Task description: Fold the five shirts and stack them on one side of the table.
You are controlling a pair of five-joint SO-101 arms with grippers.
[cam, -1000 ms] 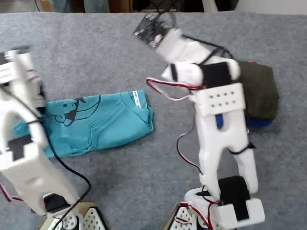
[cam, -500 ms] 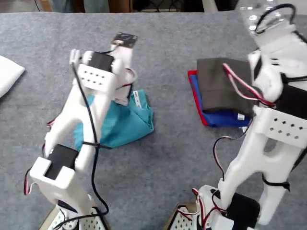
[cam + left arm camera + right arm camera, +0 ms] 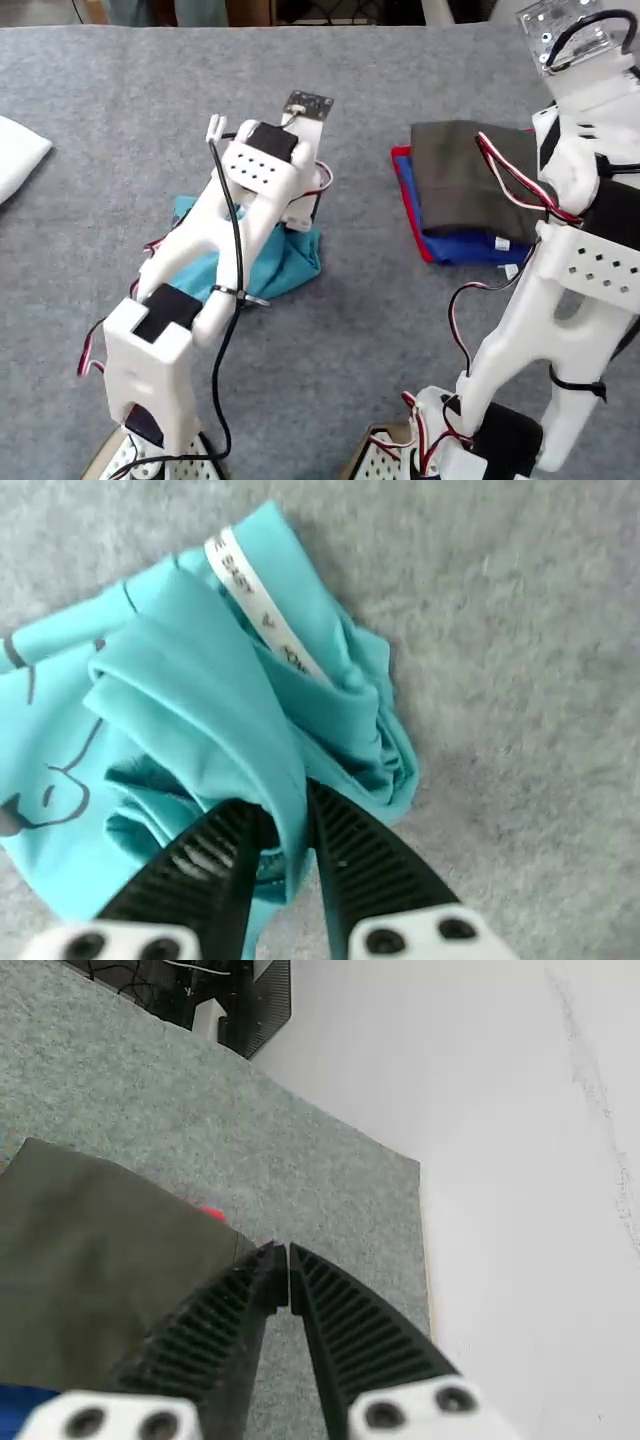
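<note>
**Teal shirt mid-fold, stack waiting on the right**

My left gripper [image 3: 288, 792] is clamped on a raised fold of the teal shirt [image 3: 190, 670], with the cloth pinched between both black fingers. The shirt lies bunched on the grey table [image 3: 350, 330], left of centre, and part of it is under my left arm. My right gripper [image 3: 281, 1253] hangs with its fingers pressed together on nothing, above the far right edge of the table. Below it is the stack, a dark olive shirt [image 3: 470, 180] on top, then a blue shirt [image 3: 470, 247] and a red shirt [image 3: 402, 158]. A white cloth [image 3: 20, 155] sits at the far left edge, perhaps the last shirt.

I judge that I am in the middle of folding the teal shirt. Next I should draw the pinched fold across and lay it flat, so the bundle is tidy enough to carry right onto the stack.
</note>
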